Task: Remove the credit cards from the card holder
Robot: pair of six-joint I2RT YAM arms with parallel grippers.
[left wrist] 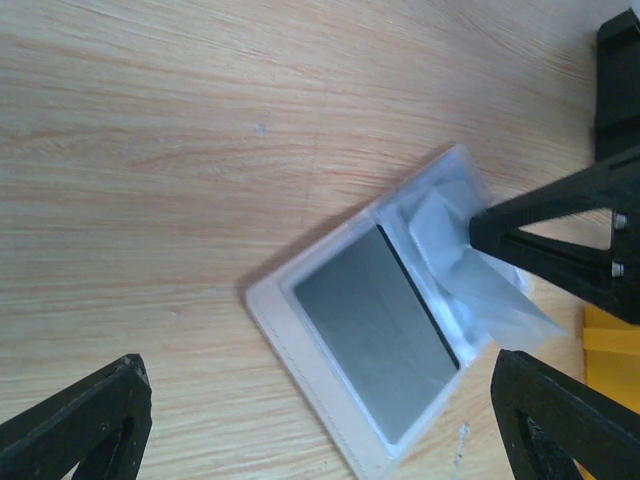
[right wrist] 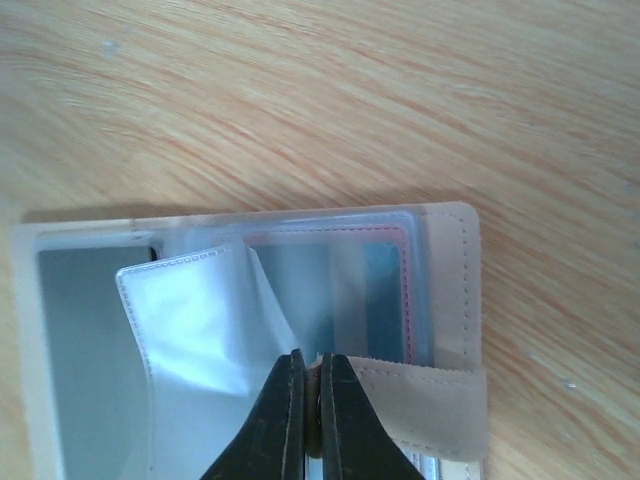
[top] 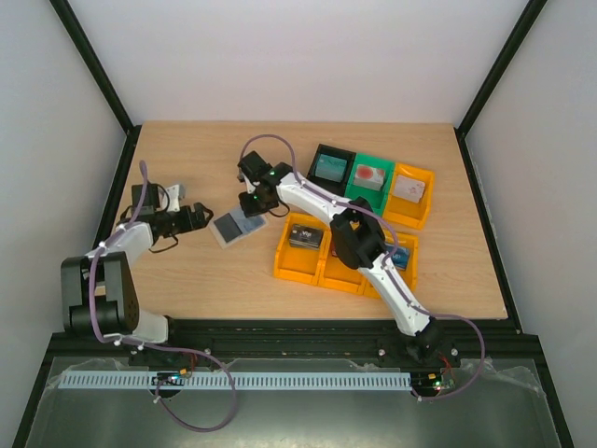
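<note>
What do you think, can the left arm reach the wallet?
Probably yes: the left gripper is open, with only tabletop between it and the card holder. The right gripper only pinches its clear sleeve.

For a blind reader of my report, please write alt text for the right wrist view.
The right gripper, its two black fingers shut, pinches a clear plastic sleeve at the edge of an open beige card holder lying on a wooden table. A beige tab lies beside the fingers, and a red-stitched pocket behind them.
</note>
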